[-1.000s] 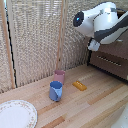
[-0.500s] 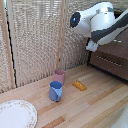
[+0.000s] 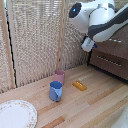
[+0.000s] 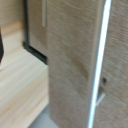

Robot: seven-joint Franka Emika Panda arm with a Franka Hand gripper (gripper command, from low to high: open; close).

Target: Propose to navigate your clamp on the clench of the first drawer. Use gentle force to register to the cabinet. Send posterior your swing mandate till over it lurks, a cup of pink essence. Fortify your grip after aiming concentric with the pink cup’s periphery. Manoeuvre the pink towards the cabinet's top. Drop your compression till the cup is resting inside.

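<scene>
The pink cup (image 3: 59, 76) stands upright on the wooden floor by the bamboo blind, with a blue mug (image 3: 55, 91) just in front of it. At the exterior view's right is the dark brown cabinet (image 3: 112, 64). My white gripper (image 3: 87, 46) hangs in front of its upper part, far above the cup. The wrist view shows a brown drawer front (image 4: 70, 60) close up, crossed by a thin silver bar handle (image 4: 98, 60). One dark finger (image 4: 1, 45) shows at the picture's edge and nothing is between the jaws. My arm hides the cabinet's top.
A small orange block (image 3: 79, 85) lies on the floor between the mug and the cabinet. A white plate (image 3: 15, 114) sits at the exterior view's near left. A second silver handle (image 4: 44, 12) shows farther off in the wrist view.
My arm has shifted slightly toward the exterior view's left, staying in front of the cabinet. The cup, mug, block and plate have not moved.
</scene>
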